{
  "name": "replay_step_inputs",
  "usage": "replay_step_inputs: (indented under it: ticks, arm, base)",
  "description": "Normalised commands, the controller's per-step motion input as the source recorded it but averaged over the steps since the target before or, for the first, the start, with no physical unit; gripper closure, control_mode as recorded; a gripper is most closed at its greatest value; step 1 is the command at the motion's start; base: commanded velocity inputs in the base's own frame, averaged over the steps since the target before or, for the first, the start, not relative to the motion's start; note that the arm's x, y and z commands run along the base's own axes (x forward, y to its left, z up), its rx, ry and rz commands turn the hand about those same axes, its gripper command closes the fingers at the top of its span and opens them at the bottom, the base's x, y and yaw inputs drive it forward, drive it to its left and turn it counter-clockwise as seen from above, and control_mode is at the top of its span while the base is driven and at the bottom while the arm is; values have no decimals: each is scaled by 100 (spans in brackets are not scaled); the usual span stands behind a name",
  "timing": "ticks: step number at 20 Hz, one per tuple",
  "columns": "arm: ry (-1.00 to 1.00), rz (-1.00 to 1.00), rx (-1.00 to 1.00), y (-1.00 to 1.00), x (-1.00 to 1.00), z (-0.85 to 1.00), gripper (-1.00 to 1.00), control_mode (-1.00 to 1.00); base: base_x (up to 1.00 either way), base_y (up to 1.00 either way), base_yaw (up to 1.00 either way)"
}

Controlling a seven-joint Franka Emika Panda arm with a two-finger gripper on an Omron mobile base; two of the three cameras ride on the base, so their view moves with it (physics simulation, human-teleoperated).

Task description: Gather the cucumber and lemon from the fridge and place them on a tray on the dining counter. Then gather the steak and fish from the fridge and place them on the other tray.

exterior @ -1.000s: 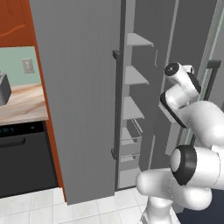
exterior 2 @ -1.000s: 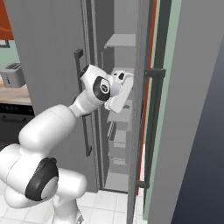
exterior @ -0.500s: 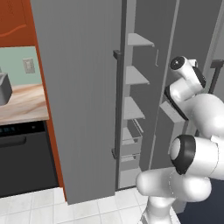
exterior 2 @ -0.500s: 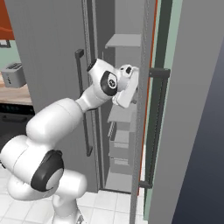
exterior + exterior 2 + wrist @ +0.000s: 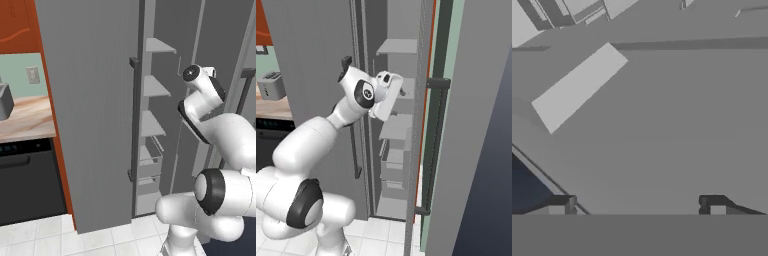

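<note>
Likely the first target, the cucumber, is sitting somewhere in the fridge point(image 5: 165, 125), hidden for now; firm, light and waxy, it should be pinched across its middle. Meanwhile the fingers point(image 5: 562, 205) are standing wide apart and empty, nosing between the doors toward bare shelves point(image 5: 396, 125) and drawers point(image 5: 150, 162) beside the tabletop point(image 5: 25, 115).
</note>
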Motion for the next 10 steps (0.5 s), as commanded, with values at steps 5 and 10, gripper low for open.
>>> replay_step_inputs:
  ticks: [5,10]
  arm:
    - [-8,7,0,95,-1,0,-100,-100]
    - [-14,4,5,91,0,-12,-100,-100]
  base:
    - [0,0,0]
    - [0,0,0]
